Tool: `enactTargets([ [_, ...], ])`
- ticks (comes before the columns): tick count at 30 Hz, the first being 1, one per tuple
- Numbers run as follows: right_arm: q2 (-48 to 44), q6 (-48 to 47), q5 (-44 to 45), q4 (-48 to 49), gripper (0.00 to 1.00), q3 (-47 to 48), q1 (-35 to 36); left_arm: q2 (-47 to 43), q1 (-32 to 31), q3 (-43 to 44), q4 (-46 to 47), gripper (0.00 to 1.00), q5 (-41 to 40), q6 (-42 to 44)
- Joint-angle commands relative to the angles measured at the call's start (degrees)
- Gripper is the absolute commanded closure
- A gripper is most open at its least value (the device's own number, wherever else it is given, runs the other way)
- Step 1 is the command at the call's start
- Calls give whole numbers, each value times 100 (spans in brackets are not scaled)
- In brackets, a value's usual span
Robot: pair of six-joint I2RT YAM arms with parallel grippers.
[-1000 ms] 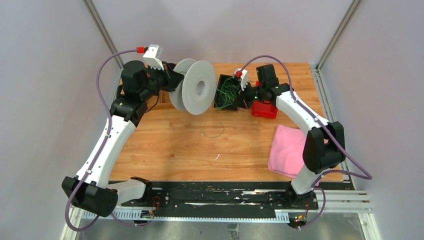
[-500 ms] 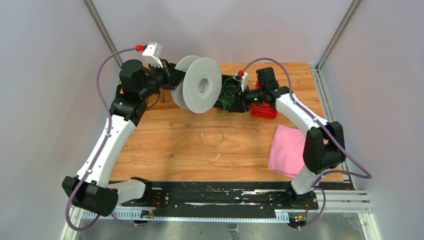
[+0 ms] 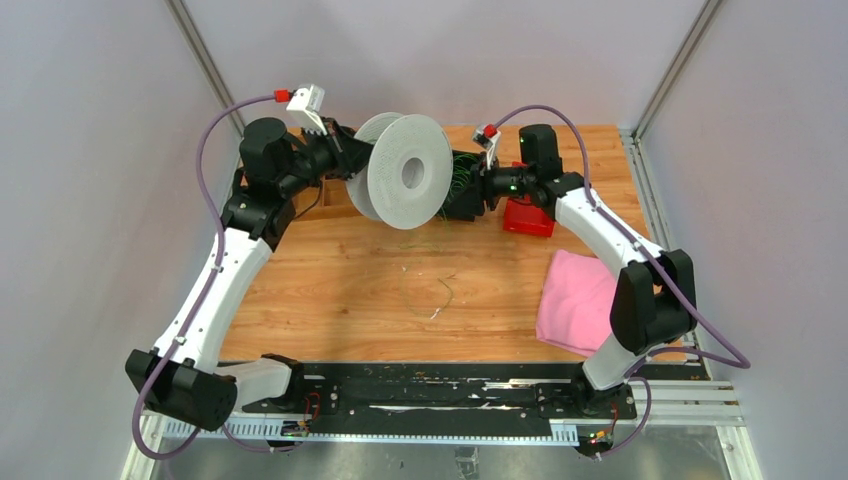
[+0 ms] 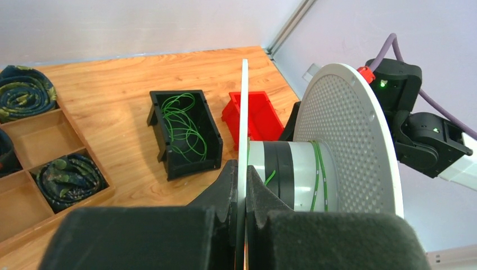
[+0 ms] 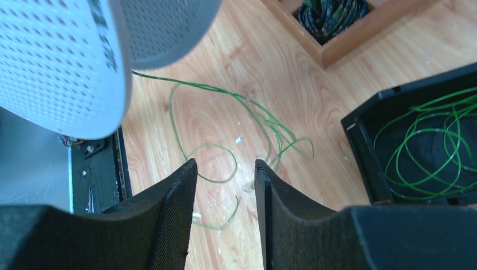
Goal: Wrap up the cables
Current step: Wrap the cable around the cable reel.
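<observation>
My left gripper [image 3: 352, 160] [image 4: 243, 169] is shut on the near flange of the grey spool [image 3: 405, 172] [image 4: 349, 135] and holds it off the table, axis level. A few turns of green cable [image 4: 315, 174] lie on its core. More green cables [image 4: 183, 126] [image 5: 433, 152] curl in a black bin [image 4: 156, 121] [image 5: 365, 157]. A loose green and olive cable [image 3: 428, 290] [image 5: 264, 121] lies on the wood, one end running up toward the spool. My right gripper [image 3: 470, 185] [image 5: 224, 166] is open and empty, high above that loose cable beside the spool.
A red bin [image 3: 528, 218] [image 4: 256, 115] stands right of the black bin. A wooden tray [image 4: 39, 135] at the back left holds dark cord bundles [image 4: 22, 93]. A pink cloth [image 3: 575, 300] lies at the front right.
My left arm has kept the spool about where it was, just left of the black bin. My right gripper has opened. The loose cable has slid toward the front.
</observation>
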Motion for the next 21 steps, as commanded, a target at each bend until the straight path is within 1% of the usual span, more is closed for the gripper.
enactTargets([
  [1,-66,545,-439,1147,57,-167,-69,6,54,302,519,100,177,-307],
  [4,-16,1077,-544,2264,56,-550,-37,7,54,306,558,100,209,-400],
  [8,39,1347,-420,3046,55,-930,154,28,54,368,476,100,163,-459],
  [10,37,1594,-202,3707,51,-1231,233,48,59,383,475,100,153,-531],
  [15,266,2248,11,4966,50,-1646,298,59,71,384,476,100,123,-679],
  [18,421,2143,371,4767,50,-1547,330,44,89,373,513,100,156,-759],
  [21,585,2079,470,4667,50,-1447,339,11,98,359,515,100,178,-775],
])
